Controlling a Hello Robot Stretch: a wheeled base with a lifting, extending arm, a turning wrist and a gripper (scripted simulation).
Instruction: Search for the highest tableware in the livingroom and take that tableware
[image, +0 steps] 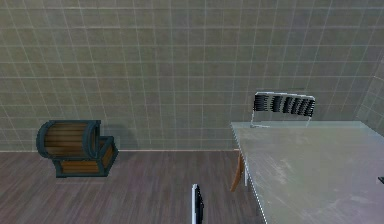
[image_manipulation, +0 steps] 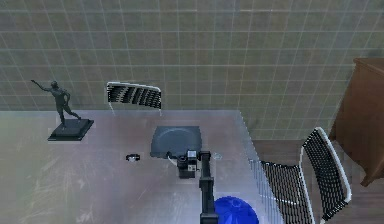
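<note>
On the grey table in the arm side view lies a dark grey, flat, square dish. My arm's dark bar rises from the bottom edge, and the gripper sits at the dish's near edge. I cannot tell whether it holds anything or touches the dish. A small dark ring-shaped thing lies left of the dish. A rounded blue thing rests on the table at the bottom edge, just right of the arm.
A dark statue of a figure stands on the table's left. Wire-backed chairs stand behind and to the right of the table, and a brown cabinet at far right. Ahead: a wooden chest on the floor, the table, a chair.
</note>
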